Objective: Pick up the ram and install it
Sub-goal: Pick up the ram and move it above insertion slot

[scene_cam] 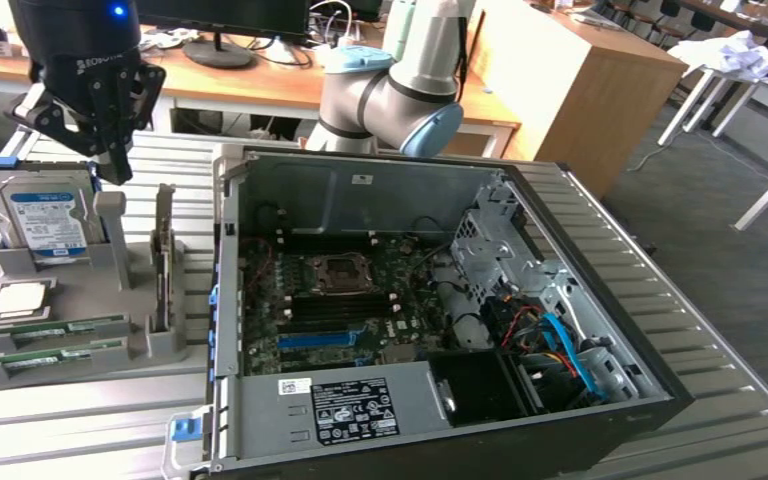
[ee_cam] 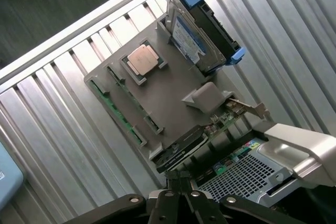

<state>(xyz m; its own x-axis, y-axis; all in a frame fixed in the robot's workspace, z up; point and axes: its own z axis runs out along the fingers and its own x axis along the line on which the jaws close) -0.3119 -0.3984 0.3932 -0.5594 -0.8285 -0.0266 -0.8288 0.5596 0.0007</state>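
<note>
Two ram sticks stand on edge in slots of a grey holder (scene_cam: 157,345) at the exterior view's left: one ram (scene_cam: 64,328) behind, the other ram (scene_cam: 40,358) in front. In the wrist view they are thin green strips, ram (ee_cam: 116,113) and ram (ee_cam: 132,99), along the holder (ee_cam: 168,103). My black gripper (scene_cam: 117,172) hangs above the holder's right side, well above the sticks. Its fingers (ee_cam: 181,182) are shut with nothing between them. The open computer case (scene_cam: 624,330) lies to the right, its motherboard (scene_cam: 337,305) exposed.
On the holder also sit a blue-labelled hard drive (scene_cam: 44,215), a square silver processor (scene_cam: 17,300) and an upright expansion card (scene_cam: 164,250). The case wall (scene_cam: 224,300) rises right beside the holder. The slatted metal table (scene_cam: 77,430) extends in front.
</note>
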